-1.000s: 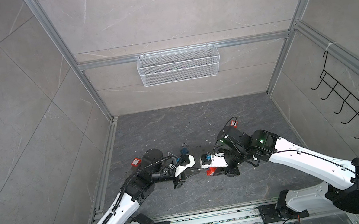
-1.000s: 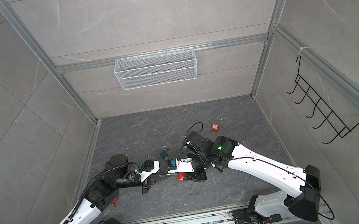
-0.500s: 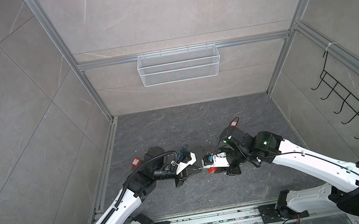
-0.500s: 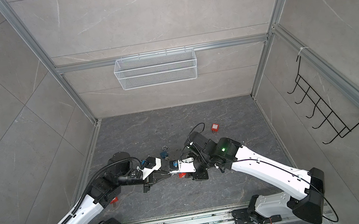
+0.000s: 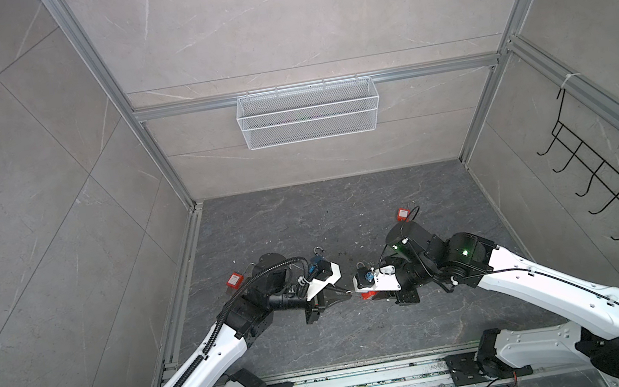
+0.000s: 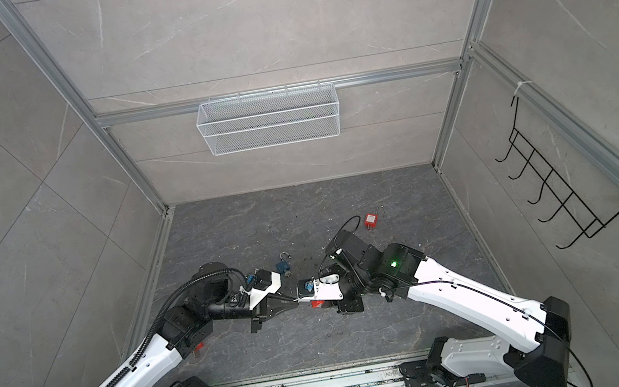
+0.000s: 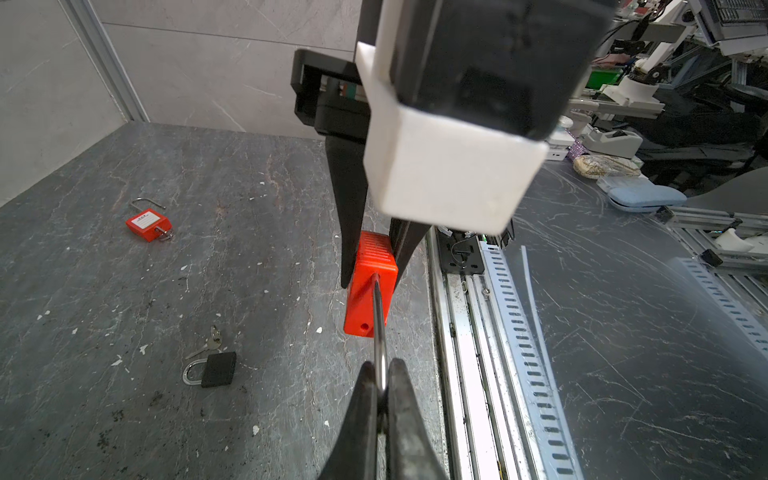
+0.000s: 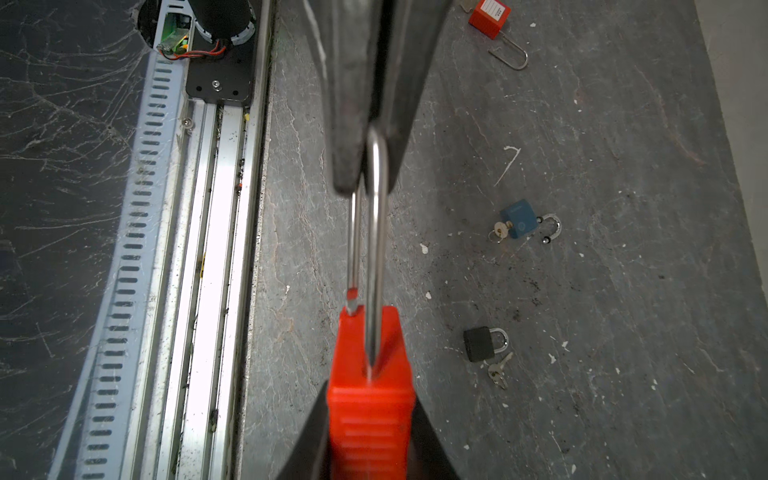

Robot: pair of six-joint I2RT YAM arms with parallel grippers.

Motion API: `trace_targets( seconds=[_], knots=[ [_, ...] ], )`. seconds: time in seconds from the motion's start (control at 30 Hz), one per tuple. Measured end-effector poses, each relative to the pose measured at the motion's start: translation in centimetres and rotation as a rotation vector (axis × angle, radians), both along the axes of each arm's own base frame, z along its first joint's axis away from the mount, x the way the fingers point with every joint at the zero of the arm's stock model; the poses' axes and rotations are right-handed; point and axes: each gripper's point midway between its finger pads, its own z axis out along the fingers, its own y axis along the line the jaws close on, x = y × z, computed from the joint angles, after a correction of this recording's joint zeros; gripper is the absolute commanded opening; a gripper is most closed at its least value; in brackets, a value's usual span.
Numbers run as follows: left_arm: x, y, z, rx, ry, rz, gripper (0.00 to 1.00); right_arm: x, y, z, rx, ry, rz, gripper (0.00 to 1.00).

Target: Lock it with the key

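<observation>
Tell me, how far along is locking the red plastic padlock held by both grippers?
Done: the right gripper holds the red plastic padlock raised. In hand: the left gripper pinches its steel shackle; the free leg stands outside its hole. Left: seat it; no key shows in it.

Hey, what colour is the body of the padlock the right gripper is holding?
The padlock body is bright red, clearest in the right wrist view.

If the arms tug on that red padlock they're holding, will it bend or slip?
Probably no bending: the shackle looks like a solid steel bar. It may slip in the left gripper, whose narrow tips pinch polished metal. The red padlock itself seems safer: ribbed plastic, clamped by the right gripper.
</observation>
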Motion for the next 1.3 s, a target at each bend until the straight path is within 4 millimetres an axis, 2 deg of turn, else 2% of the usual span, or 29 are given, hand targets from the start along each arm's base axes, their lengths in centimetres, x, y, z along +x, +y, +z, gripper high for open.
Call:
trace_targets(
  seconds=[0.23,0.37,0.6,0.7,0.77,0.87,0.97,1.1,1.2,1.3],
  knots=[
    [-0.9,-0.4,-0.7,0.024,-0.109,-0.009,0.0,-1.2,-0.4,-0.7,-0.035,0.074,0.024,0.01],
    [-0.9,-0.7,-0.6,0.018,-0.163,-0.007,0.0,-1.2,0.6,0.1,0.004,0.072,0.049,0.0],
    [-0.6,-1.0,-0.8,0.004,-0.145,0.007,0.0,-0.7,0.5,0.1,-0.003,0.045,0.043,0.0],
    [-0.5,-1.0,-1.0,-0.007,-0.132,0.016,0.0,-0.6,0.5,0.0,-0.009,0.044,0.04,0.03],
    [-0.3,-1.0,-1.1,-0.014,-0.129,0.026,0.0,-0.5,0.5,-0.2,-0.016,0.046,0.036,0.08],
    [0.1,-0.9,-1.2,-0.018,-0.129,0.052,0.0,-0.1,0.5,-0.3,-0.028,0.045,0.02,0.22],
    [0.9,-0.6,-0.8,-0.033,-0.119,0.078,0.0,0.4,0.7,0.4,-0.005,0.034,-0.004,0.45],
    [2.2,0.4,-1.0,-0.036,-0.07,0.122,0.0,1.2,0.7,2.5,0.065,-0.004,-0.05,0.52],
    [2.9,1.0,-0.9,-0.048,-0.045,0.141,0.0,0.9,-0.6,4.3,0.123,-0.029,-0.095,0.56],
    [2.5,1.0,-0.5,-0.064,-0.03,0.119,0.0,0.4,-1.9,5.7,0.16,-0.045,-0.124,0.55]
  ],
)
